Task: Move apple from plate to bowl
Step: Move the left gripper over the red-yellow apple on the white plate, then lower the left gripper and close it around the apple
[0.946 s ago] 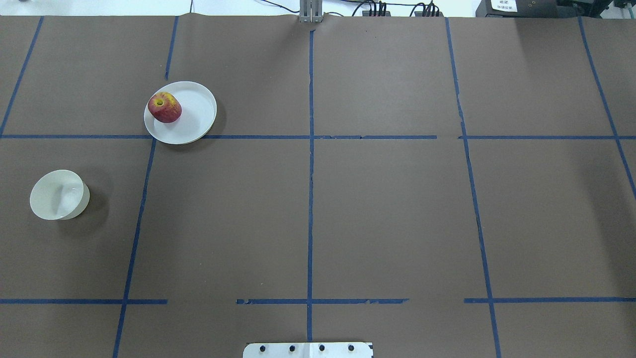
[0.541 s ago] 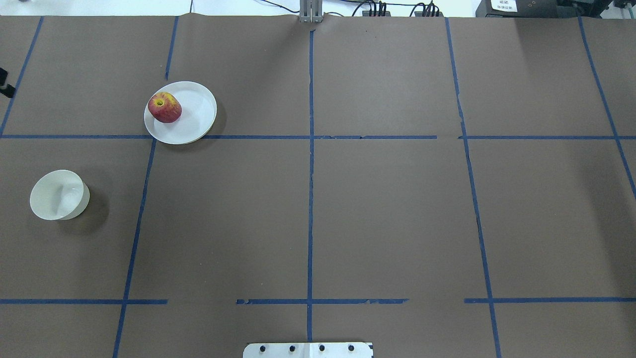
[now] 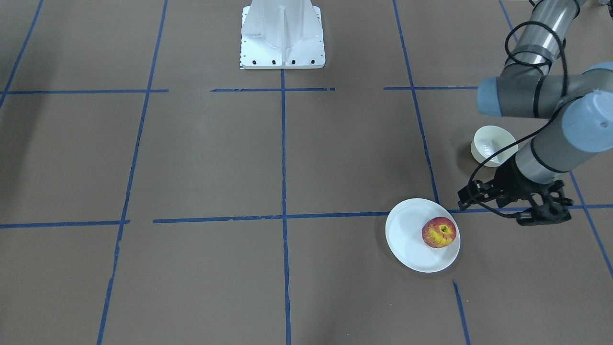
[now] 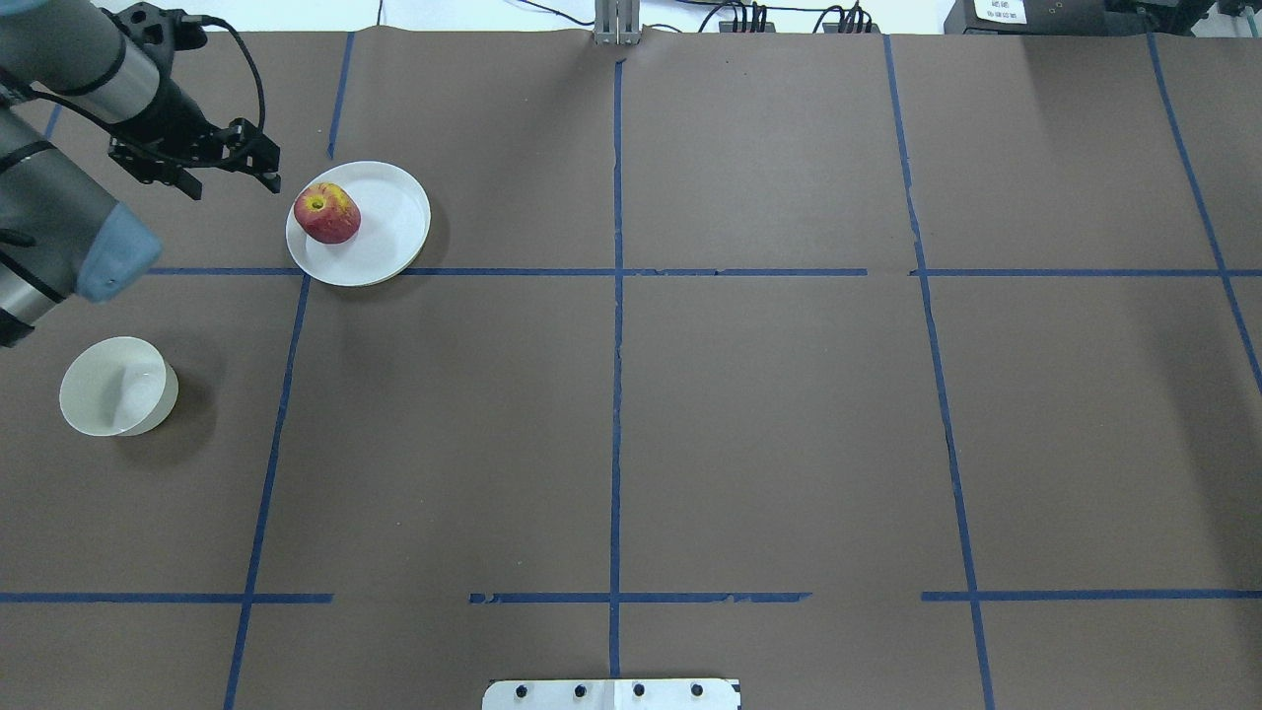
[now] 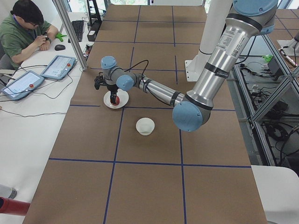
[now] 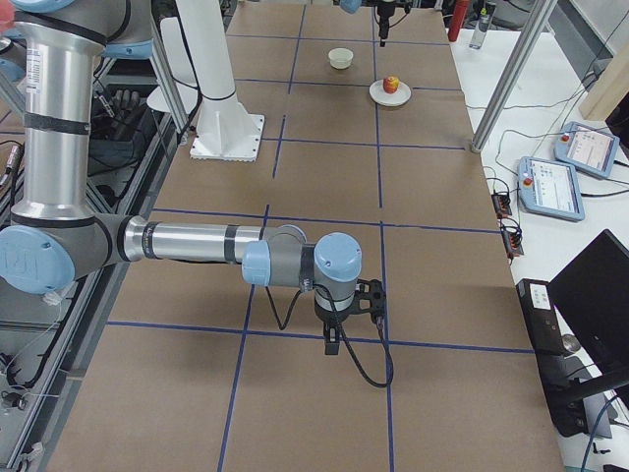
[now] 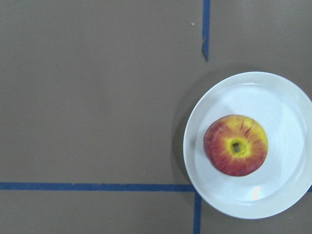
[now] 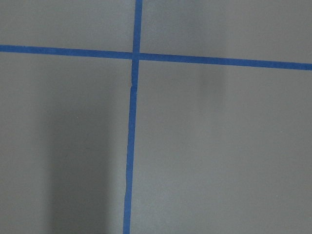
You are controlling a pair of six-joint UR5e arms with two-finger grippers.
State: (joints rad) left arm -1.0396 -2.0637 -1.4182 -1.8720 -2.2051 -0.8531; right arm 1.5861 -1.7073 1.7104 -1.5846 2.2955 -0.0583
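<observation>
A: Where do we log the apple (image 4: 326, 212) against the fingers?

B: It lies on the plate (image 4: 394, 222), on the half toward the left gripper (image 4: 268, 158). That gripper hangs above the brown paper (image 4: 769, 414), just outside the plate's rim. We note a clear gap between its fingers and the fruit, so there is no contact. In the left wrist view the apple (image 7: 236, 145) sits right of centre, dimple up.

A: Finger state?

B: Left: the black fingers look spread to us, with nothing between them. Right gripper (image 6: 334, 339): it is over the table's other end and points down at the paper. It shows only from the side camera, and its fingers are apart.

A: Surfaces and shapes?

B: Apple: round, with red skin streaked yellow. The yellow is strongest around the dark dimple, and the skin has a slight sheen.
Plate: flat, round and smooth white, with a shallow raised rim, and much wider than the fruit.
Bowl (image 4: 110, 387): small, deep, round and white. It stands upright, well apart from the plate and nearer the robot.
Paper: matte brown, marked into rectangles by blue tape (image 4: 615, 394). We see one strip run under the plate's edge.
</observation>
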